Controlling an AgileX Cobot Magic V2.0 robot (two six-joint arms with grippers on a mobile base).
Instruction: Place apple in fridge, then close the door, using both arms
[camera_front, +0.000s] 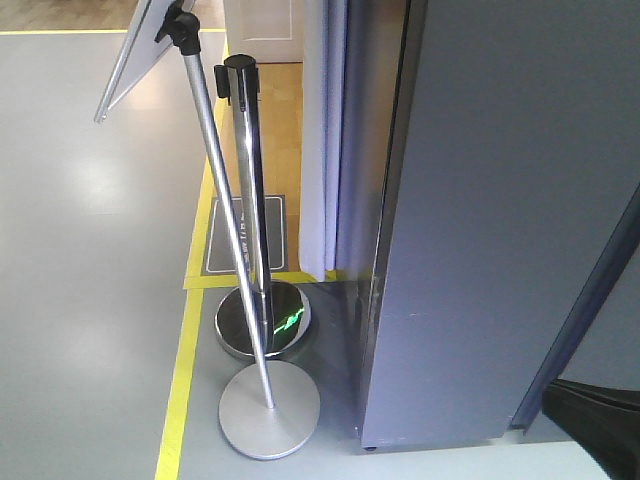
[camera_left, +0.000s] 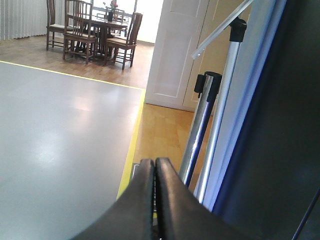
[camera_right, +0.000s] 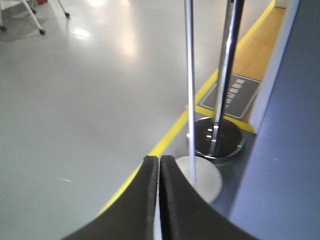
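Fridge (camera_front: 500, 200) shows only grey outside; L claw (camera_left: 154, 200) & R claw (camera_right: 159, 200) both pressed together, nothing pinched.

Left gripper (camera_left: 154, 200) black, smooth tapered jaws, right gripper (camera_right: 159, 200) matching matte black

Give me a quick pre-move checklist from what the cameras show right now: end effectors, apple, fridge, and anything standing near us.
1. Left end effector free: ok, jaws pressed together with nothing between them.
2. Right end effector free: ok, jaws together, nothing held.
3. Apple located: not ok, no view shows it.
4. Fridge in view: ok, its dark grey side fills the right of the front view.
5. Door open or closed: cannot tell, no interior and no door edge shows clearly.
6. Obstacles: not ok, a chrome stanchion post and a leaning sign stand sit just left of the fridge.
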